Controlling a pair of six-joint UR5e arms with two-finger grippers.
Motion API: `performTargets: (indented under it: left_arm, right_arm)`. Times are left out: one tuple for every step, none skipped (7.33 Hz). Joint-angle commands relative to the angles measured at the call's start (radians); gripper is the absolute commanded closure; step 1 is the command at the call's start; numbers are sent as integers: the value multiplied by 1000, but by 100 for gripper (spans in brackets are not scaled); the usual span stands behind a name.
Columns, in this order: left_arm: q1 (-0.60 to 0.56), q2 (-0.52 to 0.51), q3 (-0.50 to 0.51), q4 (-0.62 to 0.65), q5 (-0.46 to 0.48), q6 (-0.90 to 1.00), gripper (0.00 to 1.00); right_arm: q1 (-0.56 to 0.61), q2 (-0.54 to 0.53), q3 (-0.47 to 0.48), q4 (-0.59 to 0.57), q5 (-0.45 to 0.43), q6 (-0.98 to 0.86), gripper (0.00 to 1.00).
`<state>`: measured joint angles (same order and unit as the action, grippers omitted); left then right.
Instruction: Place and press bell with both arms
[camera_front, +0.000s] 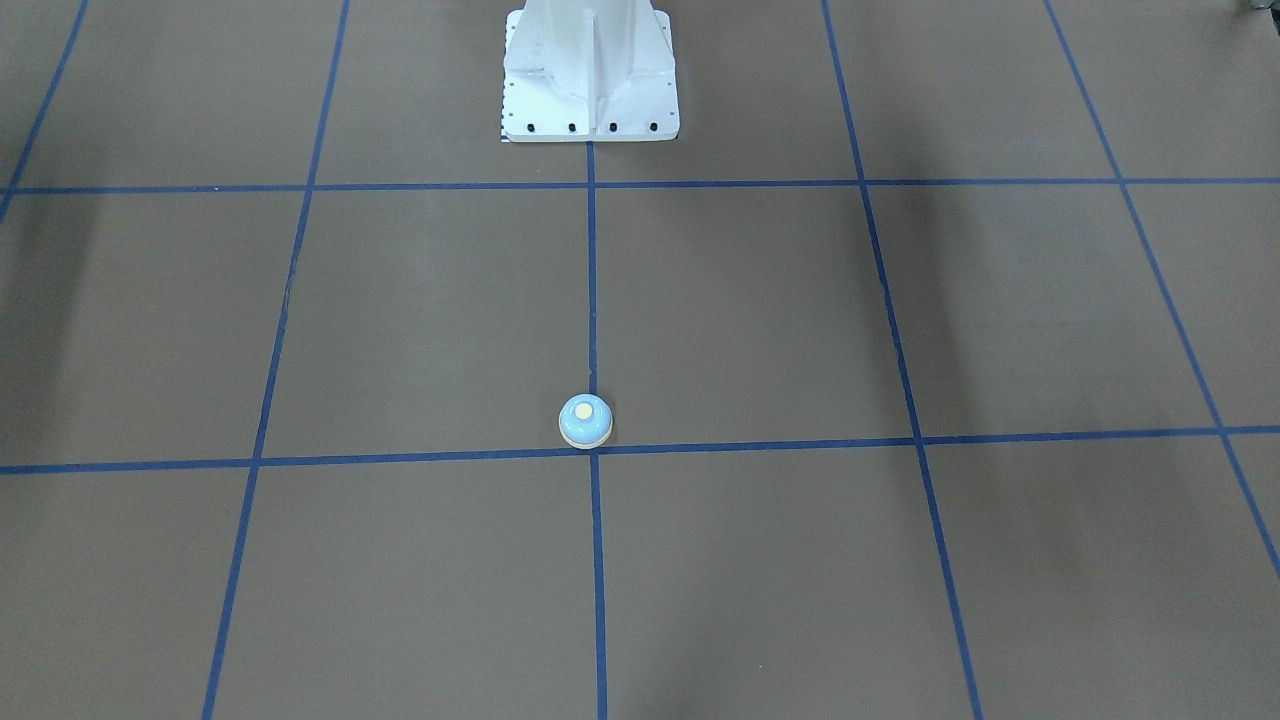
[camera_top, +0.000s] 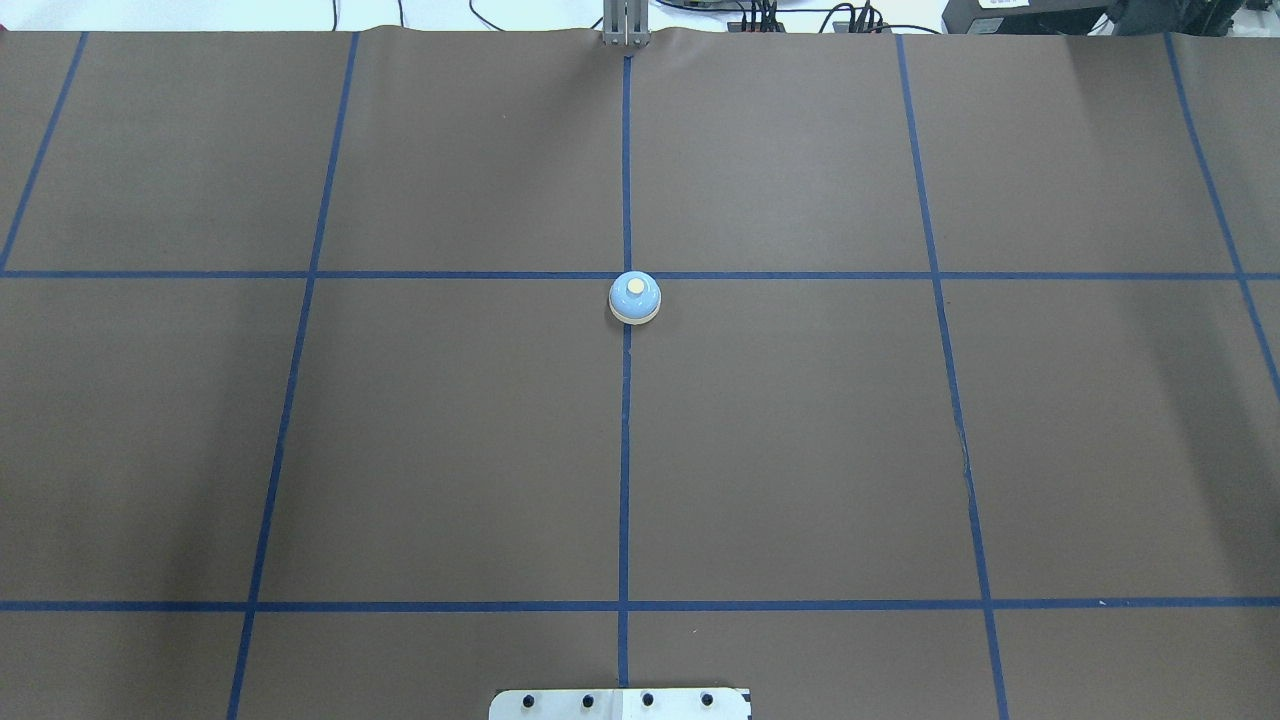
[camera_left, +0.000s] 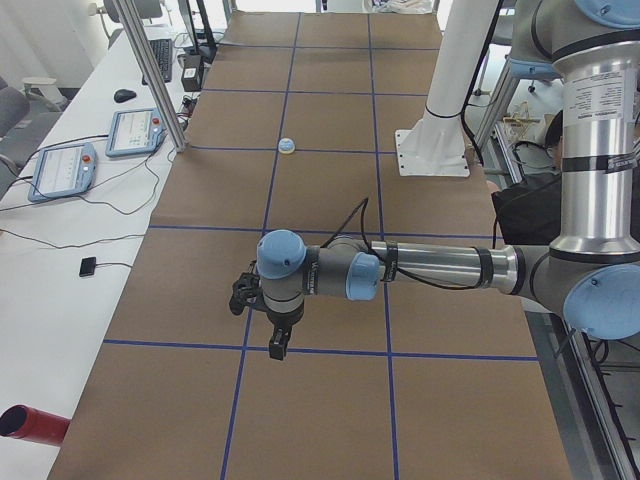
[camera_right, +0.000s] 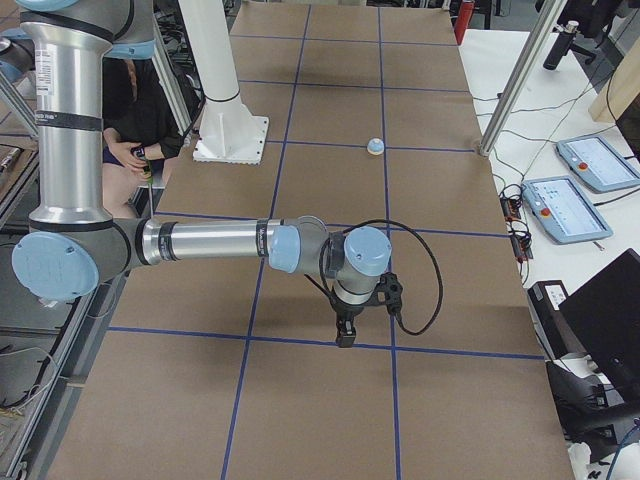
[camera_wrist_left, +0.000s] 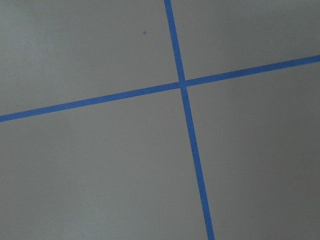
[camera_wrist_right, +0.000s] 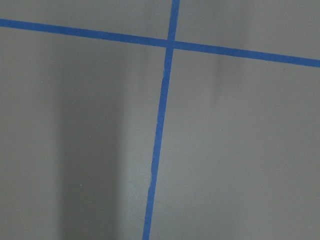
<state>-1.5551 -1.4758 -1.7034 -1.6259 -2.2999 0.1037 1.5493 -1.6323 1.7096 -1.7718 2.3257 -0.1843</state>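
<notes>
Grey-silver tubular left arm and right arm poise black left claw and right claw, their opening impossible to tell, toward opposite ends of the brown counter, well apart from the small light-blue dome-shaped call bell sitting midway between them, nearer the edge away from the robot, neither arm seemingly closer.

We look at a counter covered in brown paper and crossed by blue tape lines. Soft shadows fall across the paper. Beside the counter, a white side desk carries two control tablets, a mouse and loose cables.
</notes>
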Motion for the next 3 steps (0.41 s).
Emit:
performTargets:
  left_arm:
    - [0,0,1,0,4,2,0]
    - [0,0,-2,-2,4,2,0]
    - [0,0,-4,-2,4,2,0]
  right_arm:
    - [0,0,2,0,3,0,0]
    - [0,0,4,0,3,0,0]
    - [0,0,4,0,1,0,0]
